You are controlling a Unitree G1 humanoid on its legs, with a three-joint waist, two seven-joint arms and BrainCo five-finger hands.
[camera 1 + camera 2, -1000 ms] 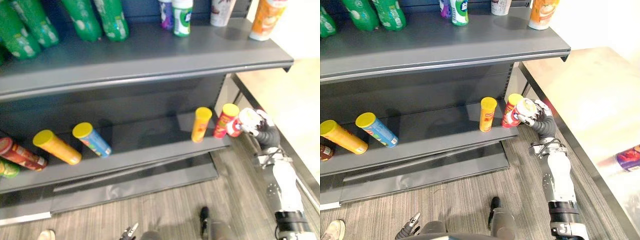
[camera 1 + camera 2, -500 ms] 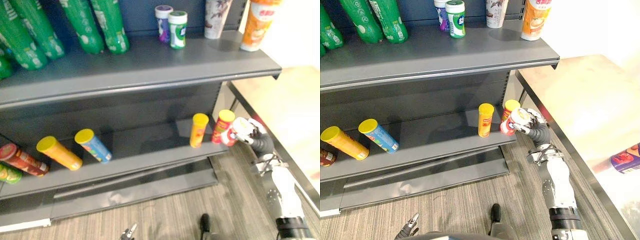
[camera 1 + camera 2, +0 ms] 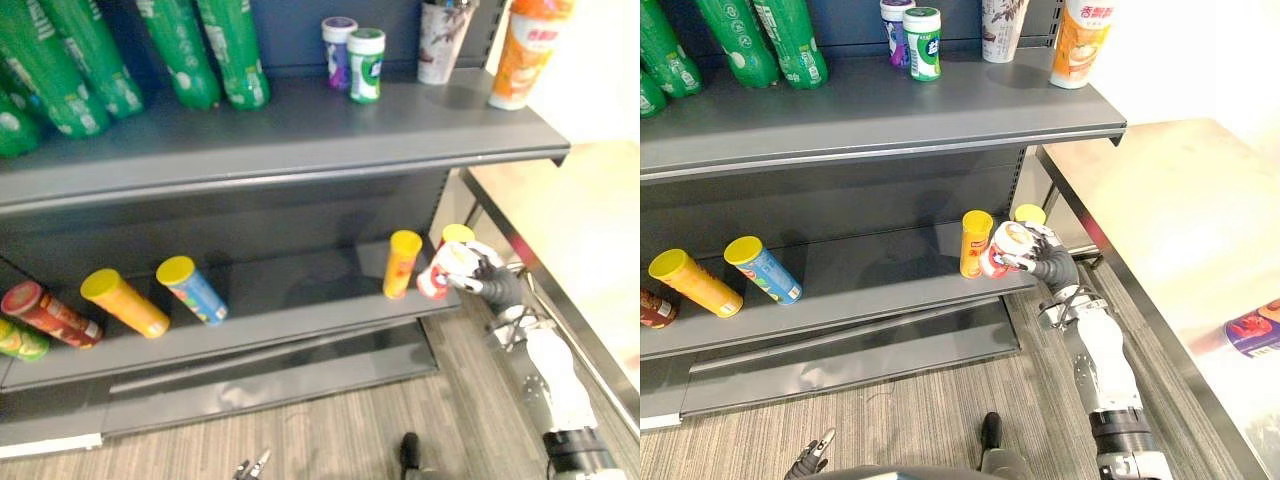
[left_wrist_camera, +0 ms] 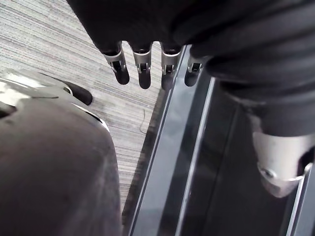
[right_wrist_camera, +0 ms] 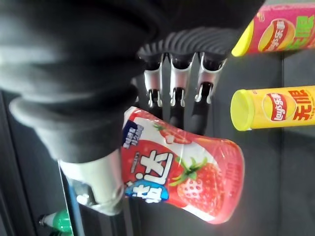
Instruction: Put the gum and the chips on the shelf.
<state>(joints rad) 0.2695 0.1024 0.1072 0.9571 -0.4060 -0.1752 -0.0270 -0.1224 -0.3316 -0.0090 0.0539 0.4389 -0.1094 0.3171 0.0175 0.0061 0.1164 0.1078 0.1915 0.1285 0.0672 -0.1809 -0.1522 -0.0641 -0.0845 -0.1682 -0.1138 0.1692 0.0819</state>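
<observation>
My right hand is shut on a red and white strawberry gum bottle, fingers and thumb curled round it. It holds the bottle tilted at the right end of the lower shelf, over its front edge. An upright yellow chips can stands just left of the bottle. A pink can with a yellow lid stands behind it. My left hand hangs open near the floor by the shelf base.
The upper shelf carries green bottles, two gum bottles and two cups. Yellow, blue and red cans stand at the lower shelf's left. A table stands at the right.
My right hand has carried the gum bottle leftwards, from beside the pink can to in front of it, close to the yellow can. The camera has shifted a little.
</observation>
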